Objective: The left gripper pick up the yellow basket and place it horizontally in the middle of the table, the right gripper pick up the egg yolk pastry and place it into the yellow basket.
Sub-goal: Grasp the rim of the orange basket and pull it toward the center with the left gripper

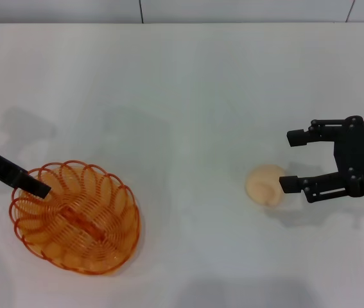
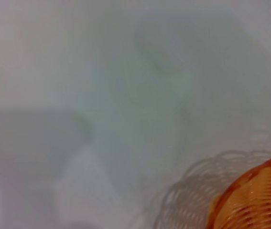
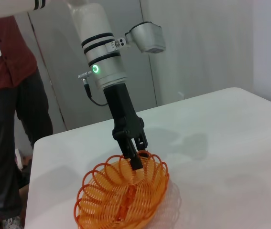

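On the white table [image 1: 188,96], the left gripper [image 1: 39,188] is closing on the rim of the yellow basket [image 1: 79,221] at 8 o'clock; the right gripper [image 1: 289,160], fingers spread, flanks the egg yolk pastry [image 1: 265,185] at 4 o'clock. A bystander [image 3: 6,95] stands beyond.

My left arm [image 3: 99,45] is white with black bands, a green ring light and a black gripper [image 3: 136,151]; my right gripper [image 1: 291,160] is black too.

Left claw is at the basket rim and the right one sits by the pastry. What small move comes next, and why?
Probably close the left claw on the looped rim of the oval orange-yellow wire basket before lifting. Its tip sits at the rim, and the basket lies toward the left of the white table, not mid-table. The right claw is open beside the small cream dome-shaped pastry and can wait.
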Tool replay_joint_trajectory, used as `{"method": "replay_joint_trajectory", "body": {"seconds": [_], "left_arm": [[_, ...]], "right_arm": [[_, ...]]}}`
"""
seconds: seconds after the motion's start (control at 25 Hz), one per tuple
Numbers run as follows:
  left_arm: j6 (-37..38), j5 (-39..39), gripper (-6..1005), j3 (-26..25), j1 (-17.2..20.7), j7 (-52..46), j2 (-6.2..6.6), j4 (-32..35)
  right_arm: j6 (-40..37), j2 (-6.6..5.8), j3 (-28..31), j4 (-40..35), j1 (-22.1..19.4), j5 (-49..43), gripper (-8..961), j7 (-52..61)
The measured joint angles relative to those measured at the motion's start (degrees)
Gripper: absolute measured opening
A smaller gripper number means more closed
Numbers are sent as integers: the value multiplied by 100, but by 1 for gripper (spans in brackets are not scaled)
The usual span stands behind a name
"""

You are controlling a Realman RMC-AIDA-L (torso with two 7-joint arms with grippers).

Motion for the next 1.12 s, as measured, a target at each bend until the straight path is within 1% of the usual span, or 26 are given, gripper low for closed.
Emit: {"method": "replay_joint_trajectory", "body": {"seconds": [0.08,0.28,0.6,0.84,1.04,1.12], "left_arm": [[-10,0,465,14,-1,-4,-3,-31],[-34,0,472,17,7,0,-5,-48],[-90,-1,398,89,30,-13,-7,-48],[-141,-4,343,88,32,-7,-47,-62],[-213,-4,345,87,4,12,-58,-194],[-222,-4,325,87,1,14,-58,-200]], "right_arm": [[0,0,0,0,0,0,844,0],[0,0,0,0,-9,0,844,0],[-9,0,0,0,-9,0,844,0],[-14,0,0,0,-15,0,843,0],[-18,0,5,0,-17,0,843,0],[-18,0,7,-2,-17,0,843,0]]}}
